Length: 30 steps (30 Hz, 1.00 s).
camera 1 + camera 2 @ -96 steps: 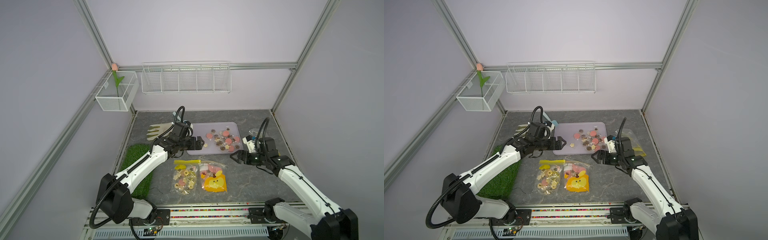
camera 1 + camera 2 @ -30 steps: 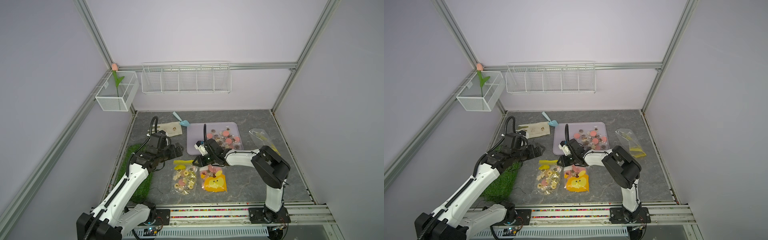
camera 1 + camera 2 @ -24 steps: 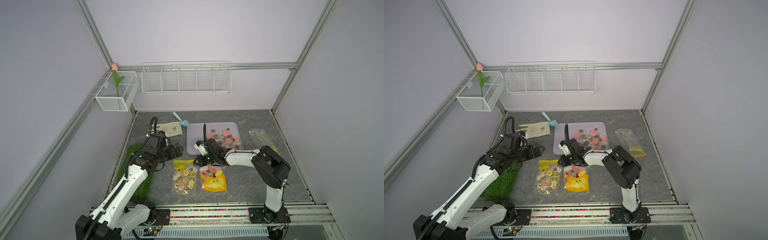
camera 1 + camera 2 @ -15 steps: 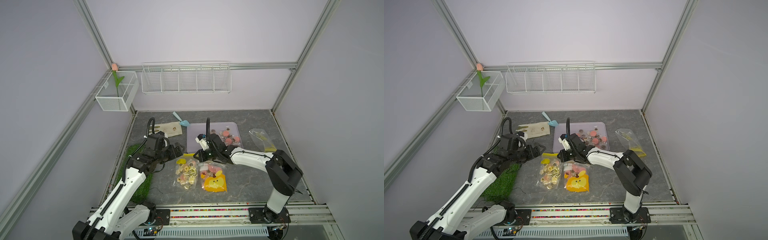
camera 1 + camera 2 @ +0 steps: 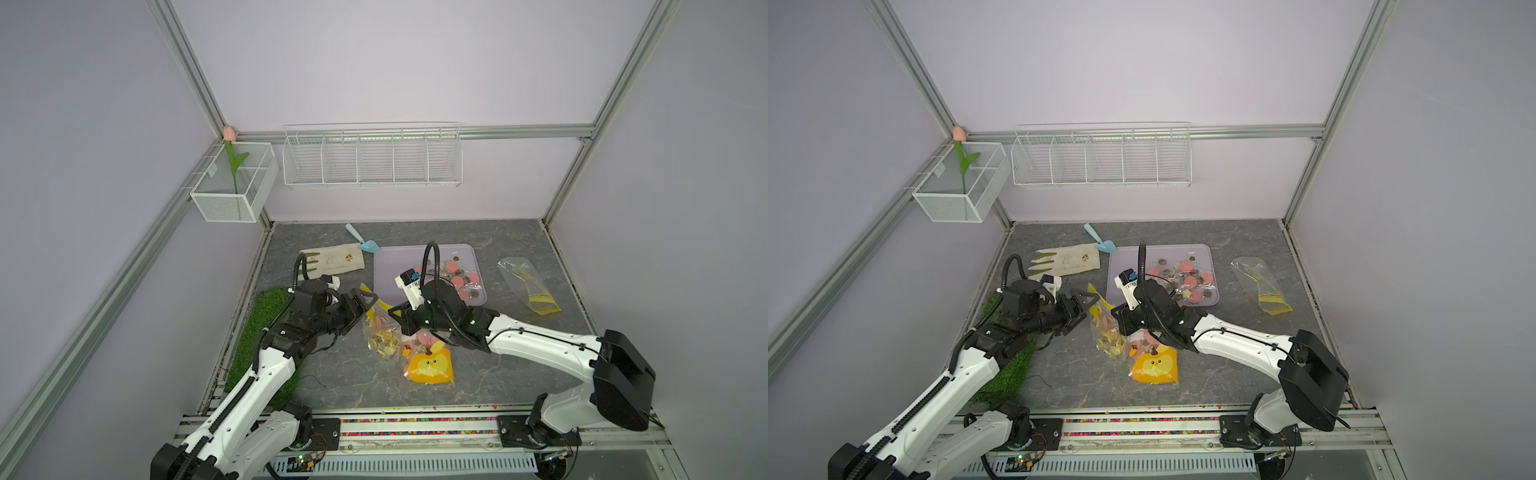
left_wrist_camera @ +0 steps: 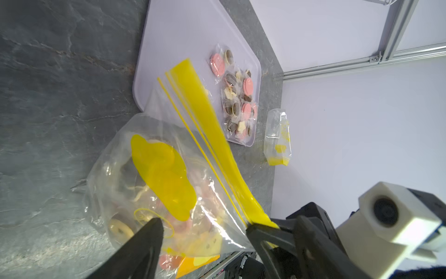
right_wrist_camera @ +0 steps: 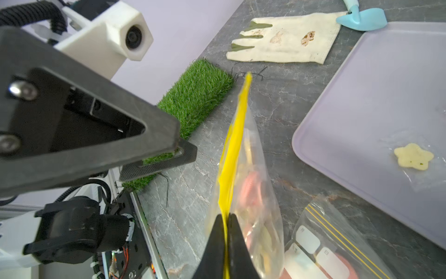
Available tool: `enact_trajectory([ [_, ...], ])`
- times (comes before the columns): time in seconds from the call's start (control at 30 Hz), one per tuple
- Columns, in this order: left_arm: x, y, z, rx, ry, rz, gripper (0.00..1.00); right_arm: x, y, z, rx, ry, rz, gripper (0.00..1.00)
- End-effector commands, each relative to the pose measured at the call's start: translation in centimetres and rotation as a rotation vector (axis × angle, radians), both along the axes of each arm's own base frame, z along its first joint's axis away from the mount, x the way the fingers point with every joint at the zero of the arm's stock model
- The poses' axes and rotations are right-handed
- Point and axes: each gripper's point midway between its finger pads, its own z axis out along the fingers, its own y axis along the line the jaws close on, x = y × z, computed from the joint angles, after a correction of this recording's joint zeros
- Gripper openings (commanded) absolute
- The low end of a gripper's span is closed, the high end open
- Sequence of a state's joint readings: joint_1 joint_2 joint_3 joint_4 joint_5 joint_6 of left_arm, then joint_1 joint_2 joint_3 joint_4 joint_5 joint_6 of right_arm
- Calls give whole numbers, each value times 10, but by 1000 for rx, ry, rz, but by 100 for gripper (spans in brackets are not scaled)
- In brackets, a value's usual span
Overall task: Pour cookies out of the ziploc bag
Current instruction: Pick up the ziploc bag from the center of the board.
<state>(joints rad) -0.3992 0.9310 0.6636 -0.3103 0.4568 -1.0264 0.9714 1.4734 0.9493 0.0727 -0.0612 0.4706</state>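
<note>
Right pincer (image 7: pixel 226 217) is clamped tight on one end of the yellow zip strip (image 7: pixel 233 149) of the ziploc bag (image 5: pixel 381 332). The strip runs far-left from the jaws and the bag body hangs beneath it. Whether its lower end touches the surface (image 5: pixel 332 374) cannot be told. Left pincer (image 5: pixel 365 305) has its jaws well apart, just left of the bag by the strip's free end; contact is unclear. Cookies (image 5: pixel 384 341) sit inside the held bag: cream rings and pink discs. More cookies (image 5: pixel 459 280) lie in clear wrappers on the right half of the lilac tray (image 5: pixel 390 266), with one cream star (image 7: pixel 413 159) lying apart from them. The tray's left end is bare, and its near-left corner is just beyond the held bag. A second bag (image 5: pixel 428 365) with an orange face piece lies just near-right of the held one. Its white label panels are too blurred to read. A flat emptied bag (image 5: pixel 525 284) lies right of the tray, its yellow print illegible. Bare stone runs between the held bag and the grass mat (image 5: pixel 266 328). The glove (image 5: pixel 332 264) and blue scoop (image 5: pixel 365 243) lie far-left, by the tray's far-left corner.
</note>
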Motion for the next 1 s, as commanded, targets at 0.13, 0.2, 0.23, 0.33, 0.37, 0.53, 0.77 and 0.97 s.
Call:
enact_trajectory([
  [0.13,3,-3,10,-153,-2,65,68,-11,-1,-10,-34,-64,-13,7],
  [0.2,3,-2,11,-156,-3,67,65,-13,0,-8,-32,-82,-15,7],
  [0.23,2,-3,12,-158,-4,64,65,-14,1,-4,-25,-96,-15,7],
  [0.33,1,-4,15,-169,-7,58,64,-19,-4,-3,-22,-126,-15,7],
  [0.37,1,-4,18,-174,-10,57,63,-20,-4,0,-17,-141,-16,7],
  [0.53,-1,-6,22,-195,-9,51,55,-24,-7,10,-7,-212,-20,7],
  [0.77,-7,-11,22,-200,6,35,55,-27,-4,24,8,-309,-13,7],
  [0.97,-10,-18,21,-208,13,22,45,-28,0,27,2,-326,-5,7],
])
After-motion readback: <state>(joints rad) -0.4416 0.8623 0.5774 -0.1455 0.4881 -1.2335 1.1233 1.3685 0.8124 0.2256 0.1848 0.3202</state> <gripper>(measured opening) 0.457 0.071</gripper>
